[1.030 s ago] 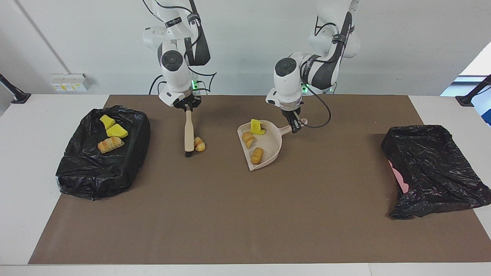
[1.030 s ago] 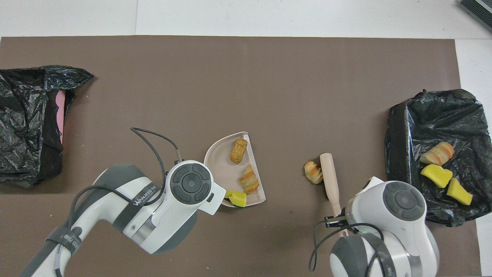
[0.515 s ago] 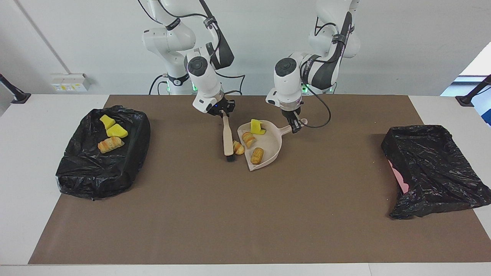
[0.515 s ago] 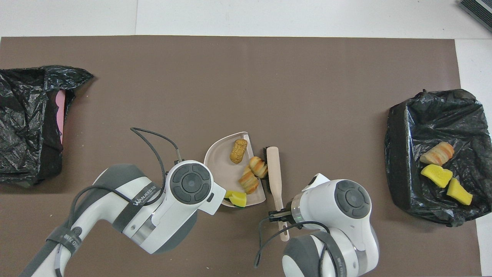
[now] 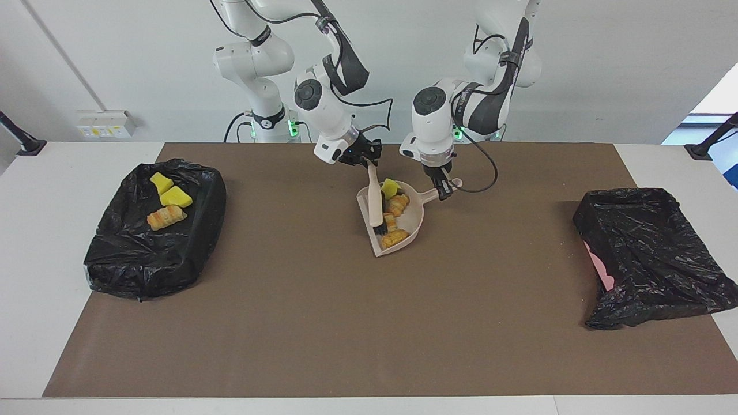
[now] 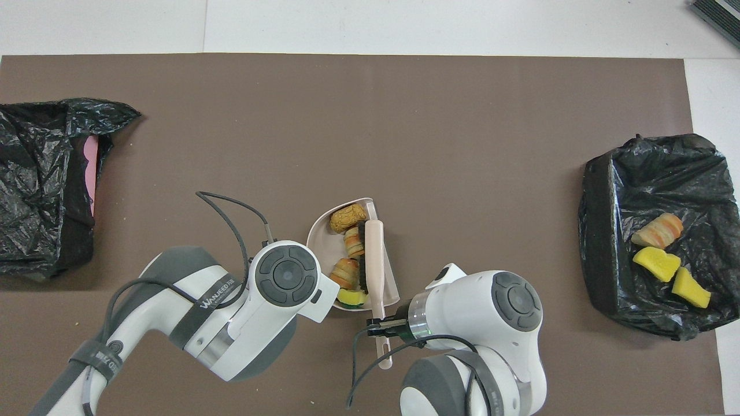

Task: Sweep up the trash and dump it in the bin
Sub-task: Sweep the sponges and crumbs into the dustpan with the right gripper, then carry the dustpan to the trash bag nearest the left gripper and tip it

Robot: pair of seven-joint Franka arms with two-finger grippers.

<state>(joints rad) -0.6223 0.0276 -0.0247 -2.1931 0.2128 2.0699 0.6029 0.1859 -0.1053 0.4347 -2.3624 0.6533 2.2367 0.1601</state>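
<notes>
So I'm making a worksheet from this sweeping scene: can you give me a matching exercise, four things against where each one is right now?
Things:
1. brush
2. dustpan handle
3. yellow sponge pair
4. pink-lined black bag

Places:
A. at the left arm's end of the table
B. on the black bag at the right arm's end
C. held by the left gripper
D. held by the right gripper, bristles in the dustpan

Pairs: 1-D, 2-C, 3-B, 4-A

A white worktop [image 5: 52, 190] carries a brown mat [image 5: 369, 323] over most of its surface. On the mat lie a beige dustpan [image 5: 410, 227] near the robots' edge and a black bag-lined bin [image 5: 153, 253] [image 6: 653, 173] at each end, toward the worktop's short edges.
</notes>
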